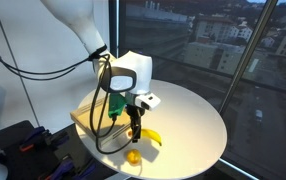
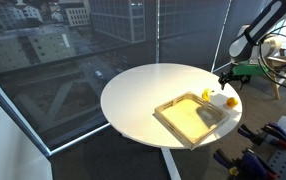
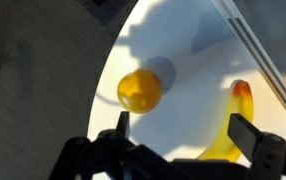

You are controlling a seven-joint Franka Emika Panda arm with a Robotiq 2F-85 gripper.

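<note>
I see the gripper (image 1: 135,130) open (jaws wide, empty) just over the banana (image 1: 153,138); yellow ball (image 1: 133,157) near it on the table (image 1: 193,110)

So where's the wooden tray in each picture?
In an exterior view: the wooden tray lies on the table's left side.
In an exterior view: it lies on the table's lower right part.
Wrist view: its edge shows at the upper right.
Shared landmark: the round white table.

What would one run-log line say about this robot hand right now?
gripper: open, empty | position: above white table, near yellow ball and banana | nearby: wooden tray
</note>
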